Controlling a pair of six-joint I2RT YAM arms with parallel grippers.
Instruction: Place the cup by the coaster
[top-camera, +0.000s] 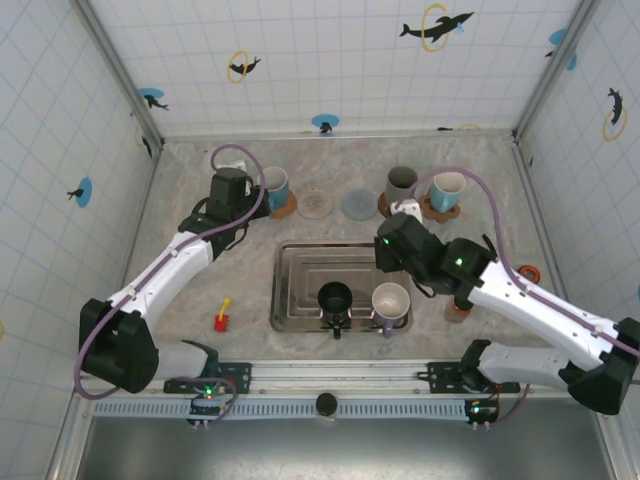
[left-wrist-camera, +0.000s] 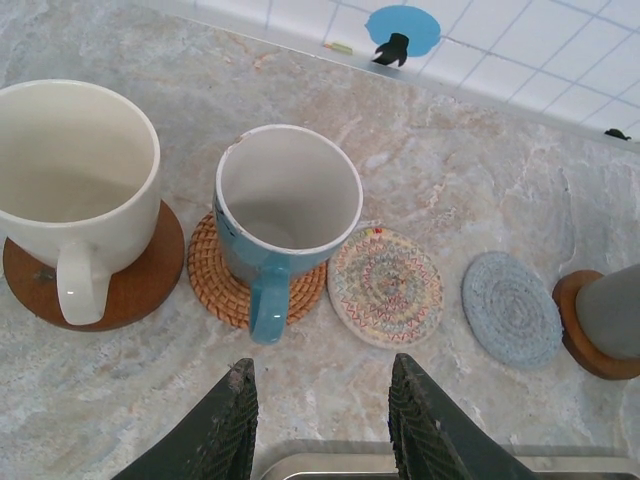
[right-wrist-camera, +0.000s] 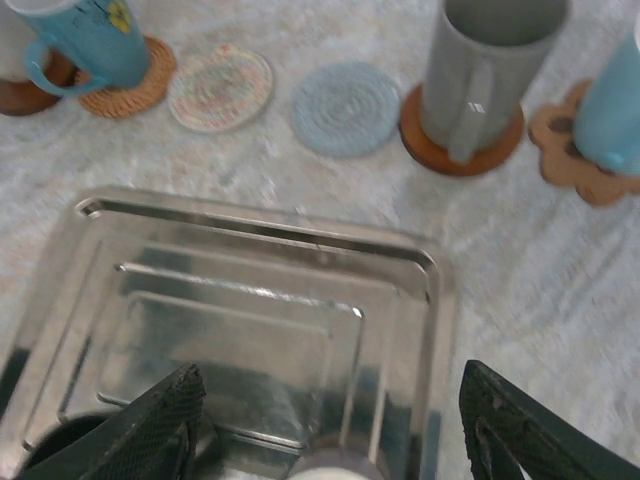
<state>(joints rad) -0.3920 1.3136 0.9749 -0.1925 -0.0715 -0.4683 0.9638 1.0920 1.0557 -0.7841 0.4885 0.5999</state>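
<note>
A blue cup (left-wrist-camera: 288, 195) stands on a woven coaster (left-wrist-camera: 215, 275), its handle turned toward my left gripper (left-wrist-camera: 322, 385), which is open with nothing between its fingers, a short way in front of the handle. To its right lie a bare multicoloured coaster (left-wrist-camera: 385, 285) and a bare blue-grey coaster (left-wrist-camera: 510, 308). A white cup (left-wrist-camera: 75, 170) sits on a brown wooden coaster (left-wrist-camera: 120, 295). My right gripper (right-wrist-camera: 330, 420) is open over the metal tray (right-wrist-camera: 430, 290), above a white cup's rim (right-wrist-camera: 330, 470). From above, the left gripper (top-camera: 245, 200) is beside the blue cup (top-camera: 274, 188).
The tray (top-camera: 290, 262) holds a black cup (top-camera: 335, 298) and a pale cup (top-camera: 390, 300). A grey cup (top-camera: 402, 185) and a light blue cup (top-camera: 447, 190) stand on coasters at the back right. A small red and yellow toy (top-camera: 222, 318) lies left of the tray.
</note>
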